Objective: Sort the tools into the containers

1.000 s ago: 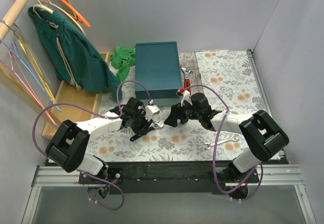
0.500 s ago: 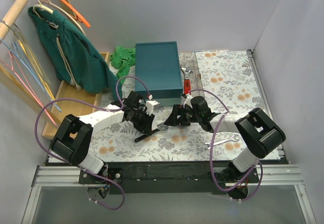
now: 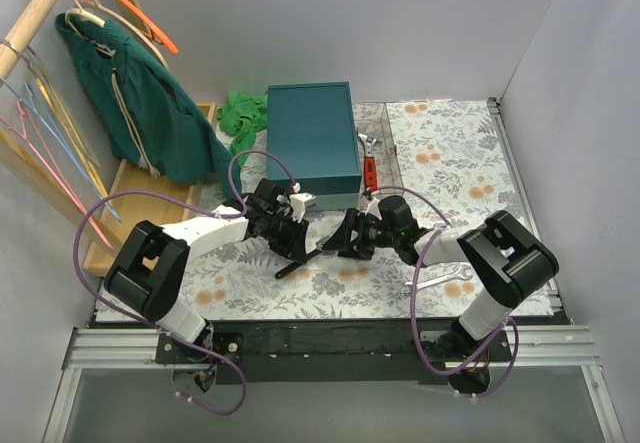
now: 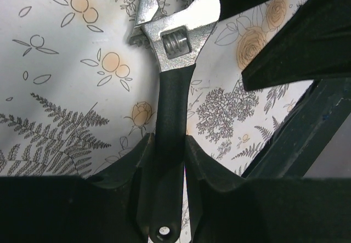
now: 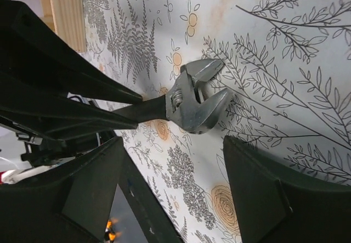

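The left pincer (image 4: 167, 160) was clamped on the handle of the black-handled adjustable wrench (image 4: 174, 89) near the middle of the tabletop (image 4: 49, 95). The right pincer (image 5: 175, 199) stood apart, facing its silver head.

Tight at mid-table, between the left gripper (image 3: 293, 241), clamped on the black wrench (image 4: 174, 89), and the right gripper (image 3: 347, 235), spread wide facing the wrench's head, almost tip to tip. Walled off on the far side by the teal box (image 3: 312, 138) and, just right of it, the clear box (image 3: 384, 123) holding a red-handled wrench (image 3: 369, 170). Open over the floral tabletop (image 3: 450, 163) far right and along the near edge, save for a silver spanner (image 3: 440, 281) near right. Hemmed in on the left by a wooden tray (image 3: 150, 203) and a hanging green garment (image 3: 150, 113).
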Controlling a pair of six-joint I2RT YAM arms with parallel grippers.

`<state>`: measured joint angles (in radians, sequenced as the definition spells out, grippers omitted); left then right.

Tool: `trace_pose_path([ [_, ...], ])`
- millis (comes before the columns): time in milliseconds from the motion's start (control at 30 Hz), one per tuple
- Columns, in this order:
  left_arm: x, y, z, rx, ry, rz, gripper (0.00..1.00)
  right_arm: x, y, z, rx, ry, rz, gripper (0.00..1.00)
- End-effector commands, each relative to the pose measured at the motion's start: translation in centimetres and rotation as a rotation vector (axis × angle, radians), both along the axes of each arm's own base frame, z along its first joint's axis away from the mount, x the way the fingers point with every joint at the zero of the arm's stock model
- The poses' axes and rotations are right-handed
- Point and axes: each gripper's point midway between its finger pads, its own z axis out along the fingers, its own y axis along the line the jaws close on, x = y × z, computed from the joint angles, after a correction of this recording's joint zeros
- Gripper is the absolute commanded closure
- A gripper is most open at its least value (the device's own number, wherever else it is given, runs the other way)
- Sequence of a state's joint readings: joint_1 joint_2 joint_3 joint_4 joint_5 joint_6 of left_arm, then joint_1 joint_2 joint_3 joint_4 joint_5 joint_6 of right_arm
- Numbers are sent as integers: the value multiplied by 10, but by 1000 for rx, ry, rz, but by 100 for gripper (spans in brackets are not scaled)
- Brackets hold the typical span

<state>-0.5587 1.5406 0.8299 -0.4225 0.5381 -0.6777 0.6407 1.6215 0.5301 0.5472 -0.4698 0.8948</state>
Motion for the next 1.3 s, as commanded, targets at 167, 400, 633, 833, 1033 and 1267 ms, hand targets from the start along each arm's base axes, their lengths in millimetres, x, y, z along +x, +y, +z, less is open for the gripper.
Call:
trace_pose_path([
  [167, 2, -34, 22, -111, -29, -10, 100, 12, 0, -26, -90, 142, -141, 29],
  [400, -7, -43, 26, -121, -24, -37, 100, 23, -6, -64, -251, 287, -237, 56],
  [633, 4, -50, 45, -140, -83, -71, 84, 31, -28, -51, -301, 213, -195, 99],
  [833, 15, -60, 96, -212, -220, -160, 66, 27, -70, 4, -314, -41, -4, 99],
  [1033, 36, -70, 151, -310, -391, -103, 63, 60, -114, 109, -260, -375, 90, 99],
  [1267, 106, -66, 185, -231, -655, -18, 58, 157, -159, 221, -318, -682, -100, 99],
])
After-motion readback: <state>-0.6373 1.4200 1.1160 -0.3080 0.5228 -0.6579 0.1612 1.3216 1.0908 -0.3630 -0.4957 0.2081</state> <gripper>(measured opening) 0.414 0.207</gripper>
